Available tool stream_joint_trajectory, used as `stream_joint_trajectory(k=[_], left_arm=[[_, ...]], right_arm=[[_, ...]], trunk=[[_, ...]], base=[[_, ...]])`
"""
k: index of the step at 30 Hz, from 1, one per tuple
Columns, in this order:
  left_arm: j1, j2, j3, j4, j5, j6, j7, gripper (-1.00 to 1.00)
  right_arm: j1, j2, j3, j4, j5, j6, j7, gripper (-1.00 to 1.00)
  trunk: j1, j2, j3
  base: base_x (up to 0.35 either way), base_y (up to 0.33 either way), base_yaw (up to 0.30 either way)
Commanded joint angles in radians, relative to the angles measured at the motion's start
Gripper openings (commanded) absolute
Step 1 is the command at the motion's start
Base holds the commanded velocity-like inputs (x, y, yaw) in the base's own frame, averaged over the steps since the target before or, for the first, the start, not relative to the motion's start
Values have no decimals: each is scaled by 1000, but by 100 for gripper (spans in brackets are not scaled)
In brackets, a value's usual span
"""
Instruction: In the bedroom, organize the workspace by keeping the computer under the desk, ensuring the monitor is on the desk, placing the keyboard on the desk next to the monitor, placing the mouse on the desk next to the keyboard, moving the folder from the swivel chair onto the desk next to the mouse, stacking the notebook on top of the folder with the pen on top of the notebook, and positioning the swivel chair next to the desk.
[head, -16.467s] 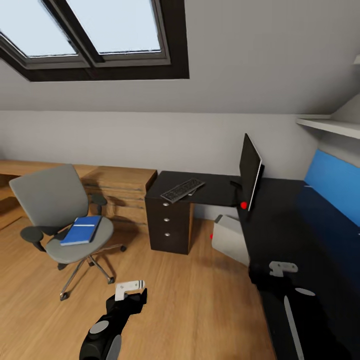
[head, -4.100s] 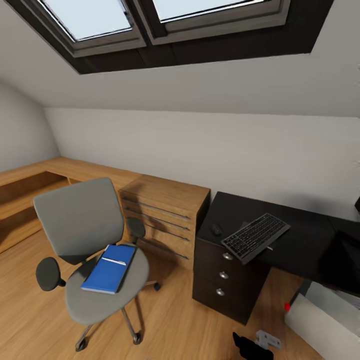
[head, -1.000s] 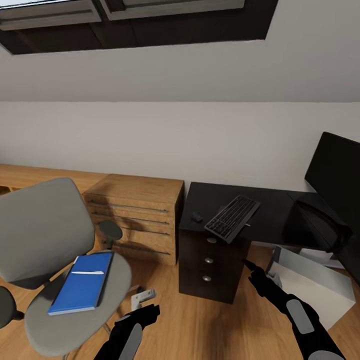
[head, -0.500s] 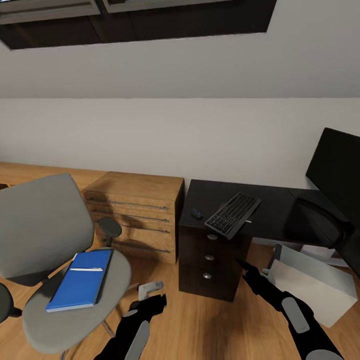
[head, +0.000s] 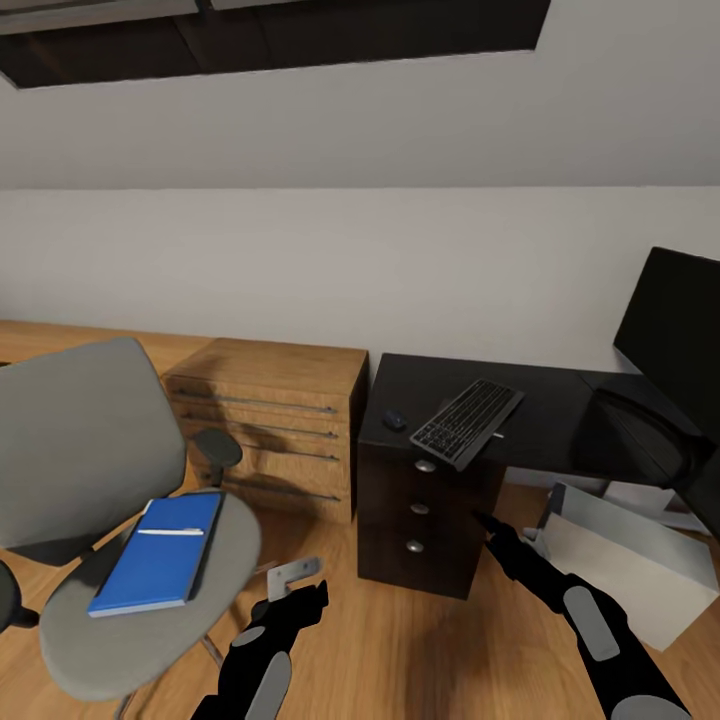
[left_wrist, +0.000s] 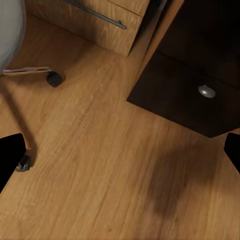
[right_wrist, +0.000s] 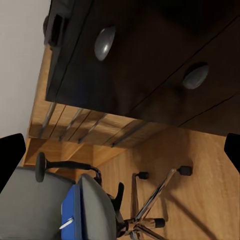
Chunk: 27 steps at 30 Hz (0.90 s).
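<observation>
- Sloped white walls and wood floor (head: 420, 640) are seen; the desk (head: 540, 420) is set against the wall beside a dresser (head: 270, 420).
- Keyboard (head: 467, 421) is noted lying askew, one corner overhanging the desk edge; mouse (head: 395, 420) sits just beside it, monitor (head: 672, 335) further along. These are judged roughly in place.
- Computer (head: 620, 560) is seen on the floor by the desk, tilted, not fully tucked under.
- Folder (head: 158, 552) lies on the chair (head: 110, 500) seat, pen (head: 163, 532) across it; transfer to the desk is judged pending.
- Left gripper (head: 295, 585) is held low beside the seat, jaws wide and empty in its wrist view.
- Right gripper (head: 495, 528) is held before the drawers, jaws likewise wide, empty.
</observation>
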Motion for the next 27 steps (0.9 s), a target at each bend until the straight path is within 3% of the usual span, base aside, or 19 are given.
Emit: stream_joint_trajectory(k=[1, 14, 20, 27], left_arm=[[0, 0, -2, -2, 10, 2, 10, 100], [0, -1, -3, 4, 9, 0, 12, 100], [0, -1, -4, 6, 9, 0, 11, 100], [0, -1, -10, 6, 3, -1, 13, 100]], right_arm=[[-1, 0, -2, -1, -5, 8, 1, 100], [-1, -11, -4, -1, -8, 2, 4, 100], [0, -12, -4, 0, -10, 1, 6, 100], [1, -14, -4, 1, -10, 1, 6, 100]], trunk=[[4, -8, -4], [54, -99, -45], [54, -99, -45], [81, -148, -67]], base=[[0, 0, 0], [0, 0, 0], [0, 0, 0], [0, 0, 0]])
